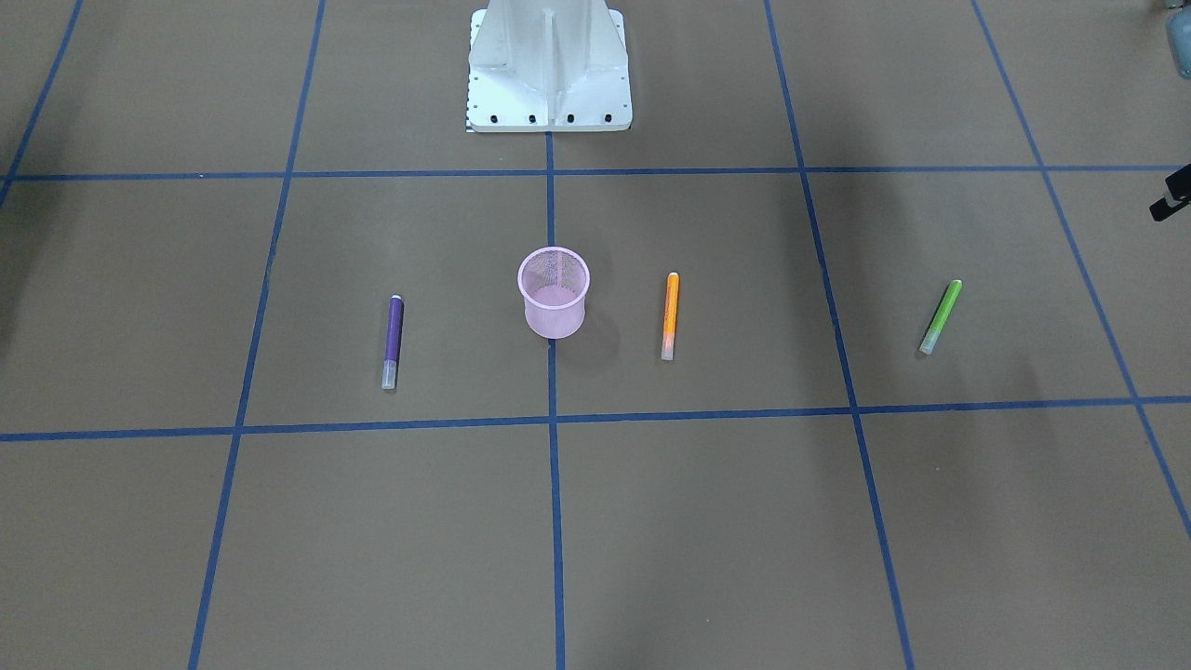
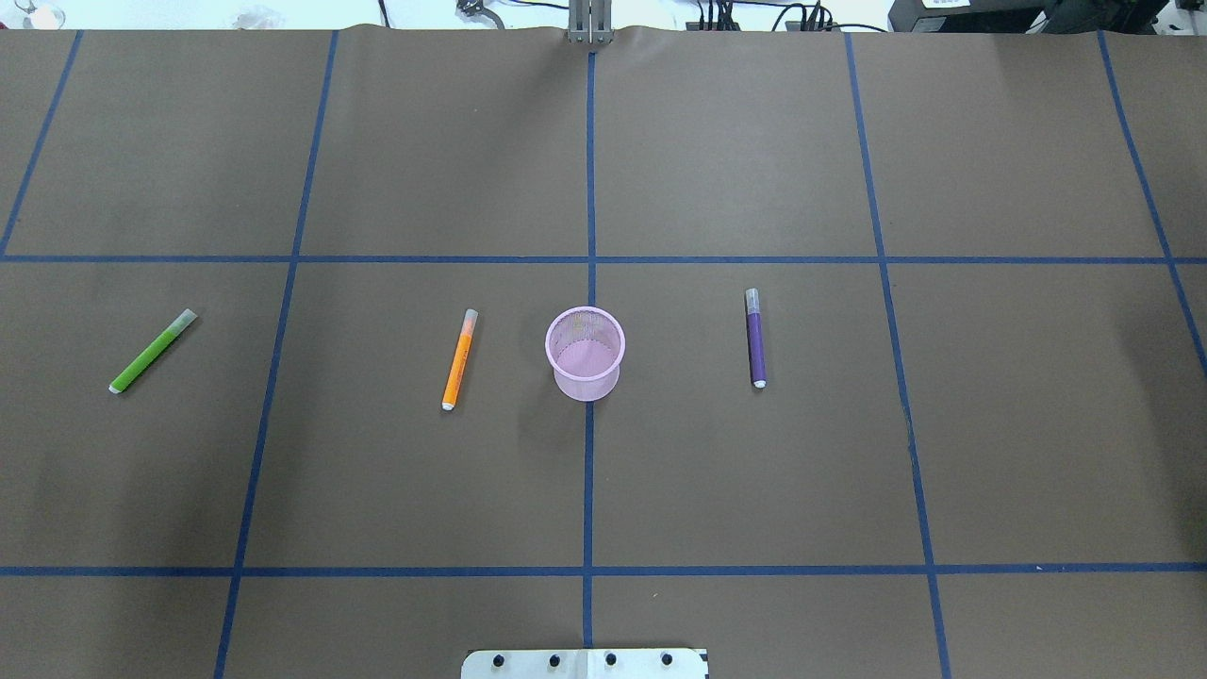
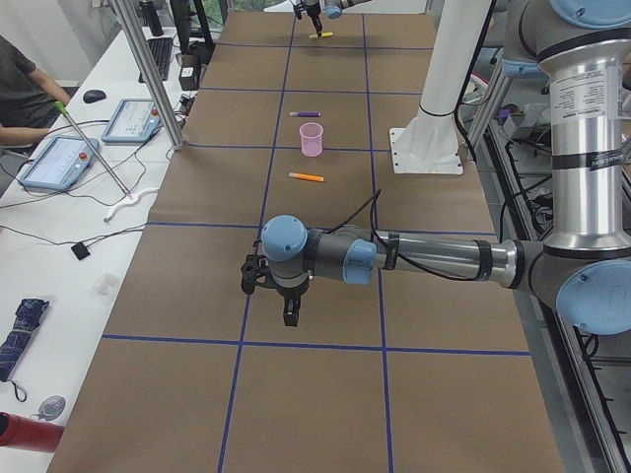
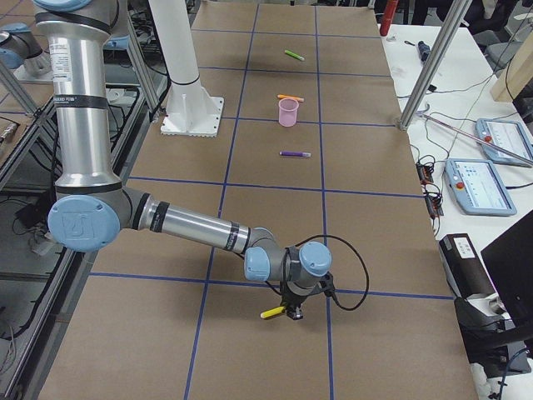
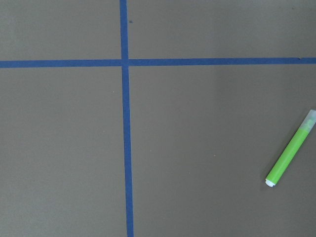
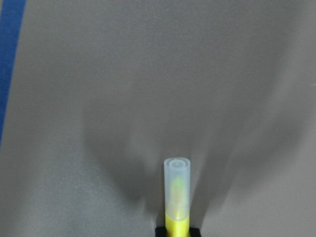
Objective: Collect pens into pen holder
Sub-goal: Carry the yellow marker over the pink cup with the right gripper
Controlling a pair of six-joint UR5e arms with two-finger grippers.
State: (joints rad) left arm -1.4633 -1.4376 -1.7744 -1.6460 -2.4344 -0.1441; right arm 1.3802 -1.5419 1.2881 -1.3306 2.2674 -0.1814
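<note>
Scanning the worktop (image 2: 849,453), I cannot tell the left end effector's opening; the right end effector (image 4: 290,314) clamps the yellow pen (image 6: 177,197). The pen holder (image 2: 585,354) stands upright mid-worktop, with the orange pen (image 2: 460,359) and purple pen (image 2: 754,338) flanking it and the green pen (image 2: 153,351) well off left.

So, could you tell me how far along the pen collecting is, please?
Nothing is done: the pen holder is empty. In hand: the right gripper holds the yellow pen. To go: the purple pen, orange pen and green pen lie on the table.
</note>
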